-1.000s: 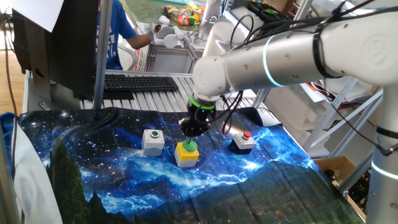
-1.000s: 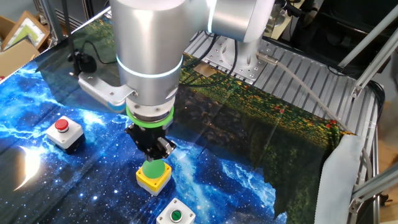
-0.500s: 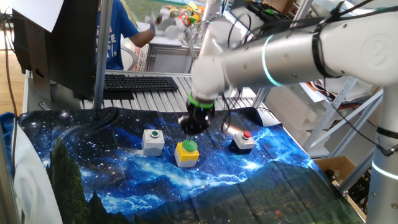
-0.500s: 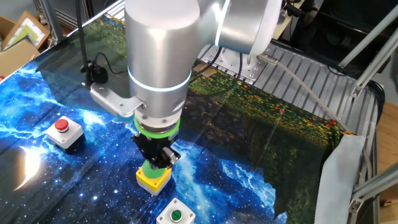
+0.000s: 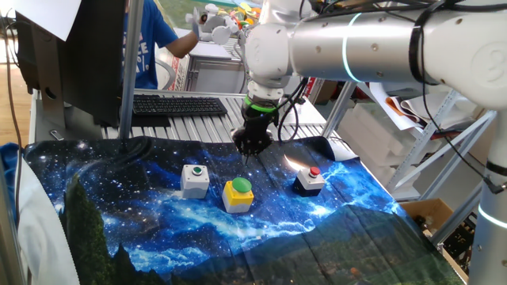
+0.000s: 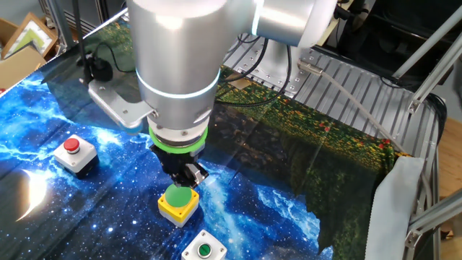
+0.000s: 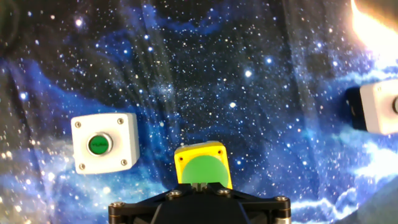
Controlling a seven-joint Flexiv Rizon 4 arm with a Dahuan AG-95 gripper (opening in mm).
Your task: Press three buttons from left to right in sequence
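Three buttons stand in a row on the galaxy-print cloth (image 5: 150,229). The grey box with a small green cap (image 5: 195,179) is on the left, also in the hand view (image 7: 103,143). The yellow box with a large green dome (image 5: 238,195) (image 6: 178,201) (image 7: 203,168) is in the middle. The box with a small red cap (image 5: 310,180) (image 6: 75,153) is on the right, cut off at the hand view's edge (image 7: 380,107). My gripper (image 5: 252,146) (image 6: 189,173) (image 7: 199,185) hangs shut and empty above the green dome, clear of it.
A black keyboard (image 5: 178,104) and a dark monitor (image 5: 71,55) stand behind the cloth. A person in a blue shirt (image 5: 150,47) is at the back. A black cable (image 5: 119,149) lies on the cloth's far left. A slatted metal top (image 6: 346,87) borders the cloth.
My gripper has risen off the green dome, from touching it to well above it, and shifted slightly back. The buttons have not moved.
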